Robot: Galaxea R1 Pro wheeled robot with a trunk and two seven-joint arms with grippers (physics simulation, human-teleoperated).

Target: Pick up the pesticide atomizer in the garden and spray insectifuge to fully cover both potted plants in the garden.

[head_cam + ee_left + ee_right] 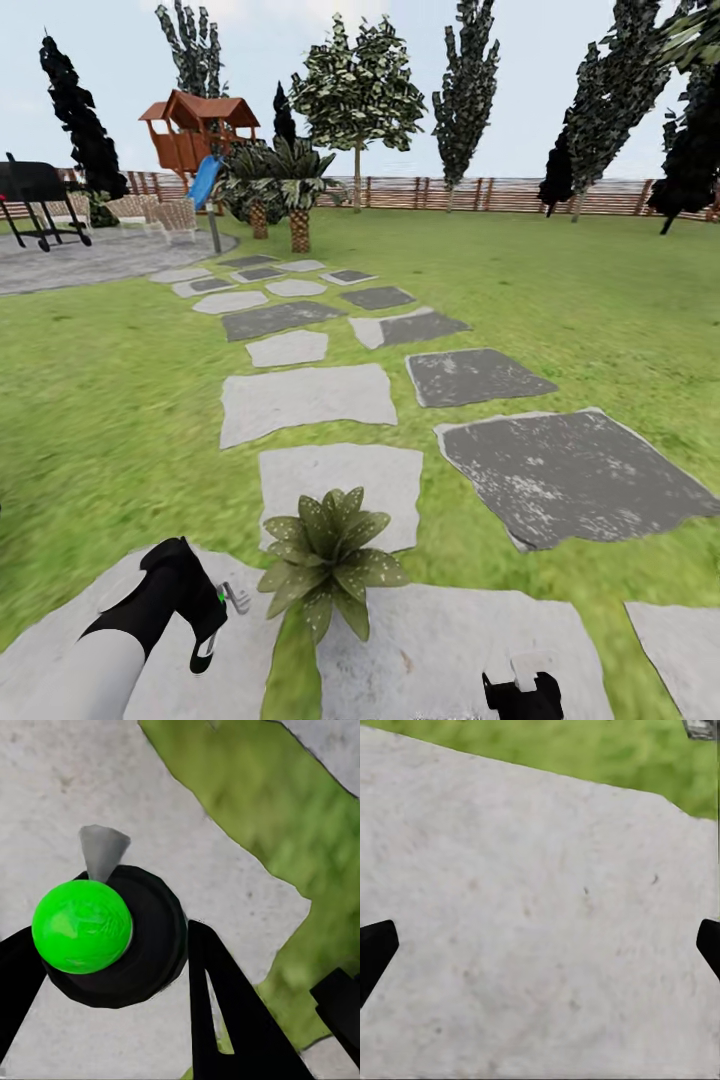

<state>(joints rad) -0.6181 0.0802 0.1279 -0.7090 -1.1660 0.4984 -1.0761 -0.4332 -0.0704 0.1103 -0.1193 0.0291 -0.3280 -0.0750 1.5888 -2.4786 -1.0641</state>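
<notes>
One potted plant (330, 560) sits directly ahead of me in the grass gap between pale stepping stones (305, 400), and that single target is the first risk: the second plant is not in my frames, so full coverage of both cannot be confirmed from here. My left gripper (205, 625) is pinching the pesticide atomizer (112, 934), whose green cap (81, 926) and black body sit between my left fingers (225, 1012), with a small grey nozzle (101, 851) projecting out over the stone. I judge the main hazard to be aim: the nozzle seems to face the paving, not the leaves, so spray released now would likely wet stone and miss the rosette. A second hazard is the grip itself; the round body is held by two narrow fingers and could twist or slip if I swing the wrist quickly. My left arm reaches forward and low, the gripper hanging just beside the plant's left leaves, not touching them. My right gripper (540, 952) hovers low over bare stone with its fingers spread wide and nothing between them, well clear of the plant.
</notes>
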